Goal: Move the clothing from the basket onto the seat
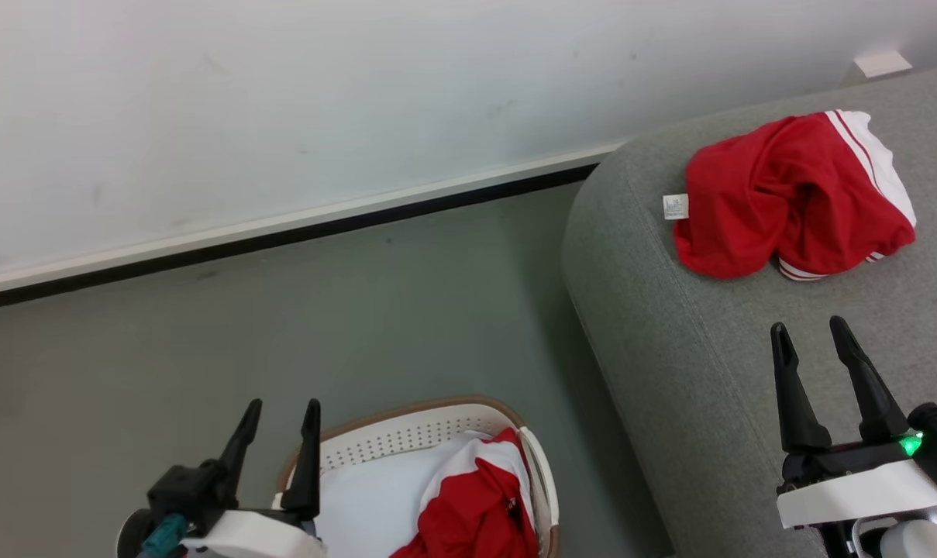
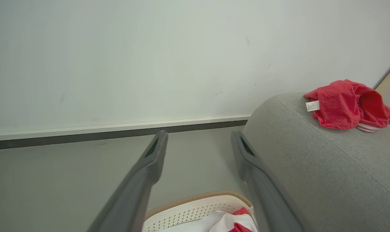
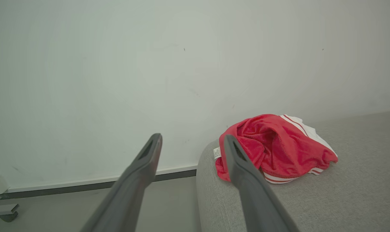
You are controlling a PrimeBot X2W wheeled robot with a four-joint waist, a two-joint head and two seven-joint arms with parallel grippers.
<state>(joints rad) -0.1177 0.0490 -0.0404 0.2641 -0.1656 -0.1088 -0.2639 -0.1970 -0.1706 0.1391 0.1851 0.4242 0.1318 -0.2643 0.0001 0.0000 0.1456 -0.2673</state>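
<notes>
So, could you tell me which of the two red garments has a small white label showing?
The garment on the grey seat: its label sticks out on its left. The other garment, in the basket, shows none.

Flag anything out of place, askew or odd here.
Nothing is spilled or damaged. One red garment lies crumpled near the seat's rounded corner, its label tag sticking out. A second garment sits bunched against the basket's right wall.

Basket [image 1: 406, 440] cut off by bottom edge; label [image 1: 675, 207] print unreadable.
</notes>
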